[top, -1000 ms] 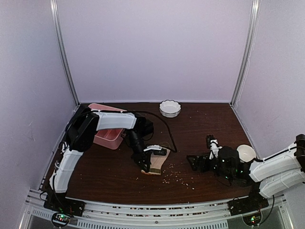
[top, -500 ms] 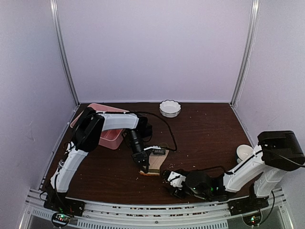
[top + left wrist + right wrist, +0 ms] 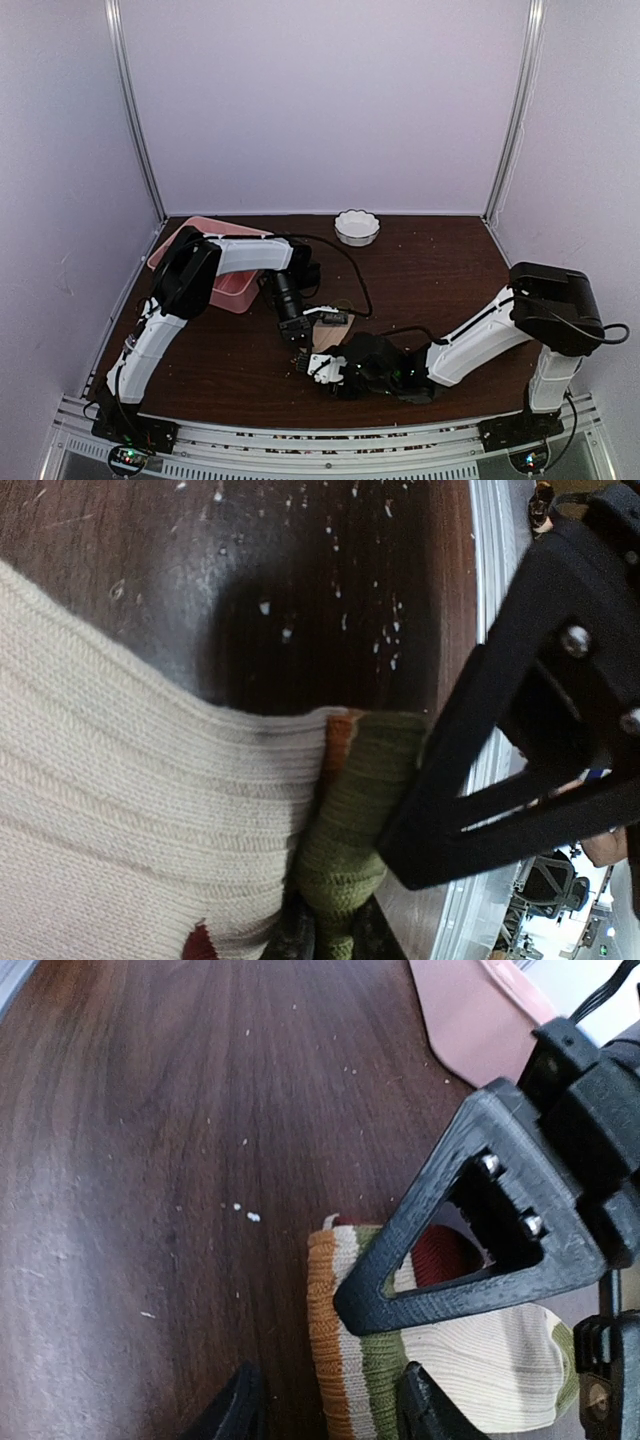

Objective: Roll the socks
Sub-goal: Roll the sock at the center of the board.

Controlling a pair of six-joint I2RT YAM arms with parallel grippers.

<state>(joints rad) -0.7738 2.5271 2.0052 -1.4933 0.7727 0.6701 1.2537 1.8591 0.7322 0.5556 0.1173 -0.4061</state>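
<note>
While left gripper [image 3: 325, 935] pinches green-orange cuff [image 3: 350, 810] of beige sock [image 3: 120, 810], fingers closed on knit, sock lies flat, front-centre of table [image 3: 450, 270]. Right gripper [image 3: 335, 1410]: fingers apart, straddling same cuff end, bare table showing beside one finger. Pink tray [image 3: 228, 288]: rear left, apart from sock. White bowl [image 3: 357, 227]: rear edge.

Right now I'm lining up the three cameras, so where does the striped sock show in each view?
Top external: striped sock lies low centre, in front of the arm bases.
Left wrist: it fills the left and lower middle, green cuff at centre.
Right wrist: bottom edge, right of centre, striped cuff toward the left.
Shared landmark: the dark, crumb-speckled table.
</note>
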